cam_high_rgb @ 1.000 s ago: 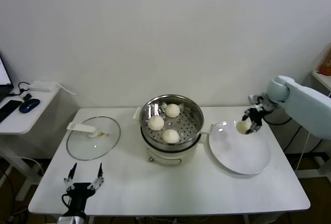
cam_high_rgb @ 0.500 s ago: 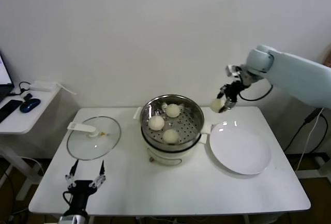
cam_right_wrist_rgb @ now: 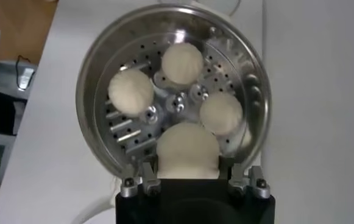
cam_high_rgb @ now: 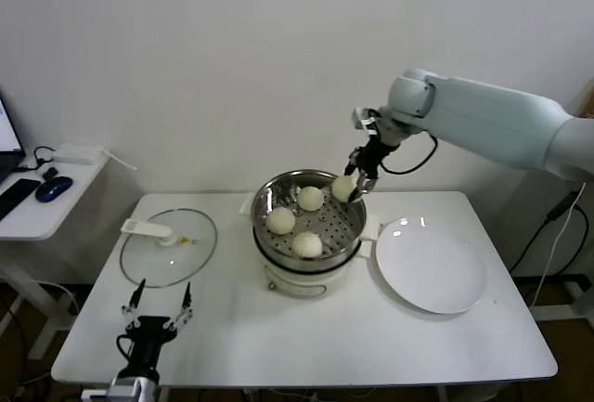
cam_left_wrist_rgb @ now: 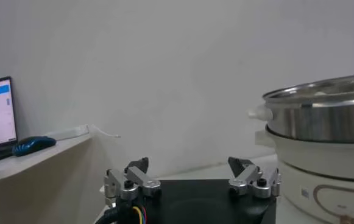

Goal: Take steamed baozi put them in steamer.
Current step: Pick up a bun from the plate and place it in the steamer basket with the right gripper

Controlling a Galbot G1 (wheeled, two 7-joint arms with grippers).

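Lowering gently is the safe course — the right tool (cam_high_rgb: 355, 179) is clenched on the fourth round cream-white dough baozi (cam_right_wrist_rgb: 187, 150) above the far right rim of the shiny perforated stainless-steel steamer (cam_high_rgb: 343, 235). Aim for the bare patch beside the three buns (cam_high_rgb: 281, 220) already inside, then release. The left tool (cam_high_rgb: 156, 310) waits spread open, low over the white tabletop (cam_high_rgb: 278, 337).

Even, bright indoor light falls from above, leaving only soft, faint shadows on the white rectangular worktop (cam_high_rgb: 306, 337). Small glints mark the round white glossy plate (cam_high_rgb: 430, 270) and the shiny round perforated stainless-steel steamer basket (cam_right_wrist_rgb: 250, 103). In the left wrist view the background looks dimmer, greyish and soft.
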